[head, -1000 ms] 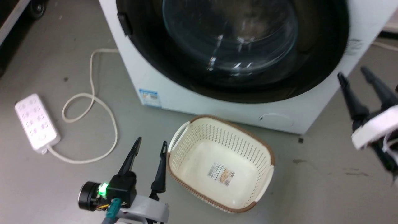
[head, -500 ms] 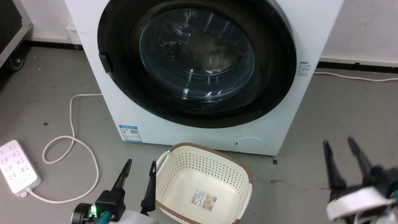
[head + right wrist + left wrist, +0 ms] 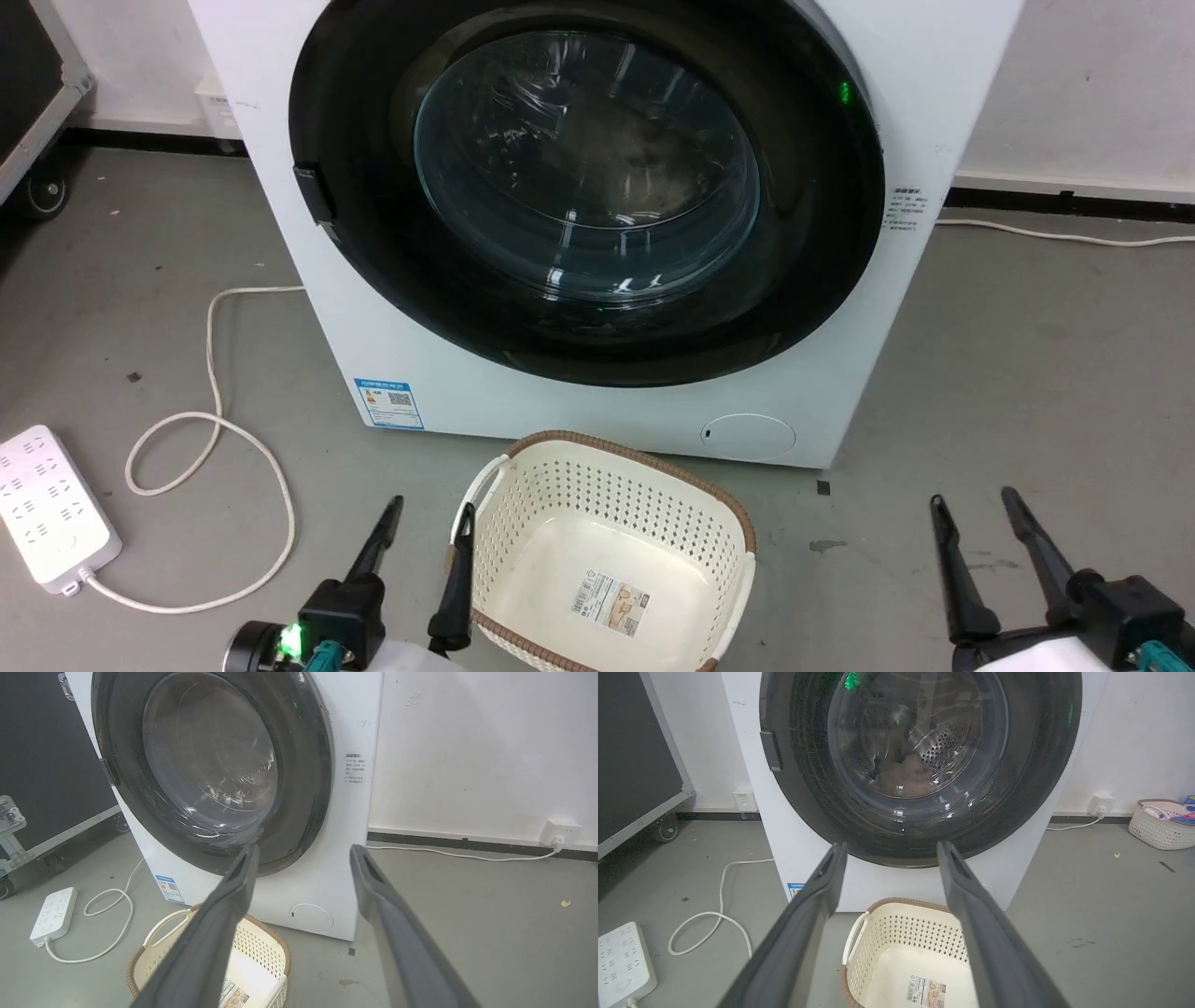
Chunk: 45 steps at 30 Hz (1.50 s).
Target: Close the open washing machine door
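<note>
Washing machine door, black with a glass bowl centre, lies flat against the front of the white machine, just behind the cream basket on the floor, while the left gripper and the right gripper stand wide open, holding nothing.

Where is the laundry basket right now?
Head view, bottom centre: the basket sits on the floor just before the white washing machine, immediately right of the left gripper.

Glossy black washing machine door, flush w/ machine
</note>
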{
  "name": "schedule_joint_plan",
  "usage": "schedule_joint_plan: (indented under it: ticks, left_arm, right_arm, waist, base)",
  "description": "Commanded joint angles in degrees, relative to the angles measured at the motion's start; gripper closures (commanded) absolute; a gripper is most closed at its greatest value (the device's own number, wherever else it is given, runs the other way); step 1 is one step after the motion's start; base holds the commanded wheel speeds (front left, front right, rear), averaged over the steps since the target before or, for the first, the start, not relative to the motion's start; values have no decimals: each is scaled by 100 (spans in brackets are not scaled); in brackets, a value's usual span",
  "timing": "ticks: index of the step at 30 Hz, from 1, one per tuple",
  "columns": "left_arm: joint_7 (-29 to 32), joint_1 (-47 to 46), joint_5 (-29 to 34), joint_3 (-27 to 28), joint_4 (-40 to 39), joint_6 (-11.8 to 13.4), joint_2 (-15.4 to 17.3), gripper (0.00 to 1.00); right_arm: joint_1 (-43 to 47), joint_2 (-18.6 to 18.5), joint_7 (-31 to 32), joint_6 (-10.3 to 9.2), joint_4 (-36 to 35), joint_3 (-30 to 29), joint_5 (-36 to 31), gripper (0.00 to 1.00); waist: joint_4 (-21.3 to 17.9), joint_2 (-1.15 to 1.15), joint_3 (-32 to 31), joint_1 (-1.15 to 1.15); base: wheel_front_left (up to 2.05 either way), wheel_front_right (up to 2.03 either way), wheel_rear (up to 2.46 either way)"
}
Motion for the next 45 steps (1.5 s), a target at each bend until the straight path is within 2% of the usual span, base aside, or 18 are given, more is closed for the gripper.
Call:
schedule_joint_plan:
  ticks: [1, 3, 4, 45]
  left_arm:
    - [-25, -8, 53, -2, 15, -15, -20, 0]
    - [-25, -14, 59, 14, 41, -10, -22, 0]
    - [0, -1, 40, 18, 42, 4, -14, 100]
    - [467, -10, 200, 248, -289, 58, -37, 100]
  right_arm:
    - [74, 32, -25, -4, -2, 13, -31, 0]
    - [59, 40, -25, -4, 17, 19, -23, 0]
    - [-1, 19, 0, 0, 15, 14, 1, 100]
    - [-99, 53, 464, -1, -194, 94, -199, 100]
  waist:
    - [-4, 0, -1, 0]
    - [-5, 0, -3, 0]
    - [-4, 0, -3, 0]
    - [-73, 0, -4, 0]
  base:
    - [0, 0, 0]
    - [0, 0, 0]
    - [0, 0, 0]
    - [0, 0, 0]
